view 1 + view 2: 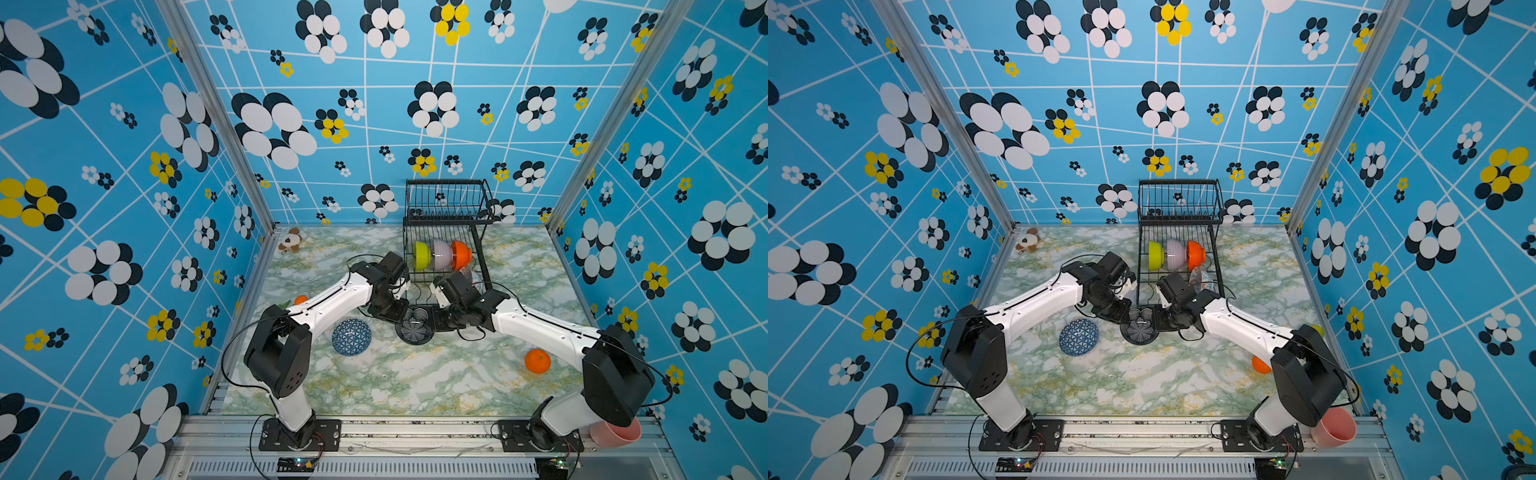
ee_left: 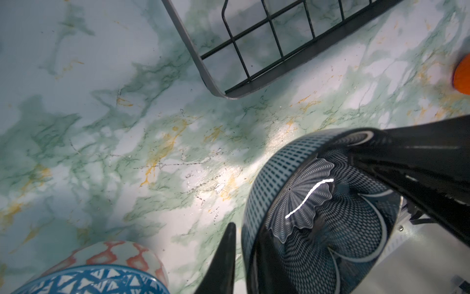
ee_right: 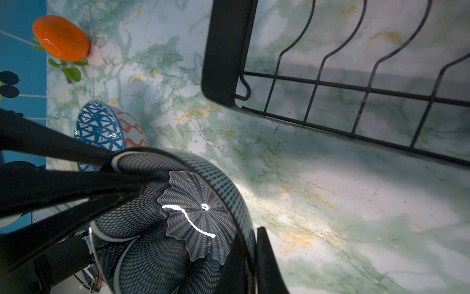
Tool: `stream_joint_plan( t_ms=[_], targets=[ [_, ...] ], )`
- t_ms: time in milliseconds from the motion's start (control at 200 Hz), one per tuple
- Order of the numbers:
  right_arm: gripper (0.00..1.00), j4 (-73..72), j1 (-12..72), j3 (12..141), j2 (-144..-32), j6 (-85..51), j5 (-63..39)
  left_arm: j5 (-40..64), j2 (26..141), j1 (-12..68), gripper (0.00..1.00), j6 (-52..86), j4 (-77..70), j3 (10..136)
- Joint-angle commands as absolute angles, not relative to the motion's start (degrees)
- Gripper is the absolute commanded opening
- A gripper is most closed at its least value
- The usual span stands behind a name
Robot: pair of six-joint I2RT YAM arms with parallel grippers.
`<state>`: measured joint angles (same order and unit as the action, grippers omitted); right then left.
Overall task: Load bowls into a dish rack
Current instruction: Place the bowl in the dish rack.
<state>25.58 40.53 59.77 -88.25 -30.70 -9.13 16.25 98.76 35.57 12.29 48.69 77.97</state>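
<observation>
The black bowl with a white flower [image 1: 414,330] [image 1: 1139,329] is held up above the marble table in front of the dish rack [image 1: 449,199] [image 1: 1179,199]. My left gripper [image 1: 406,318] [image 2: 248,229] straddles its rim, open, with a thin gap at the outer finger. My right gripper [image 1: 432,322] [image 3: 251,236] is shut on the opposite rim. The lime-green bowl [image 1: 422,255], lilac bowl [image 1: 441,253] and orange bowl [image 1: 460,254] stand in the rack's lower tray. A red-blue patterned bowl [image 1: 1202,277] shows partly behind my right arm. The blue geometric bowl [image 1: 351,336] [image 3: 99,127] lies left of the black one.
An orange fruit [image 1: 537,361] lies at the right. A small orange with leaves [image 1: 301,299] [image 3: 61,38] is by the left wall. A plush toy [image 1: 290,241] sits in the far left corner. A pink cup [image 1: 617,432] rests on the front rail at the right.
</observation>
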Motion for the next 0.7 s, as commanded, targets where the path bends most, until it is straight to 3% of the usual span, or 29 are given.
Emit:
stream_joint_plan(
  t_ms=[0, 95, 310, 460, 695],
  targets=[
    [0.0, 25.96, 40.52, 60.18, -87.86, -31.33, -8.17, 17.83, 96.79, 35.16, 0.37, 12.34, 49.03, 78.23],
    [0.0, 26.07, 40.52, 60.15, -87.58, -31.29, -7.7, 17.84, 96.77, 35.15, 0.42, 12.28, 49.0, 78.22],
    [0.0, 26.54, 40.61, 60.03, -87.36, -31.38, -6.91, 18.17, 95.33, 35.07, 0.67, 12.14, 47.79, 77.57],
    [0.0, 27.15, 40.56, 60.07, -86.92, -31.55, -5.87, 18.06, 93.91, 35.07, 0.73, 12.06, 46.6, 76.93],
    [0.0, 29.83, 40.6, 60.93, -85.67, -30.62, -2.63, 15.8, 90.41, 34.6, 0.74, 12.95, 43.5, 75.16]
  ],
)
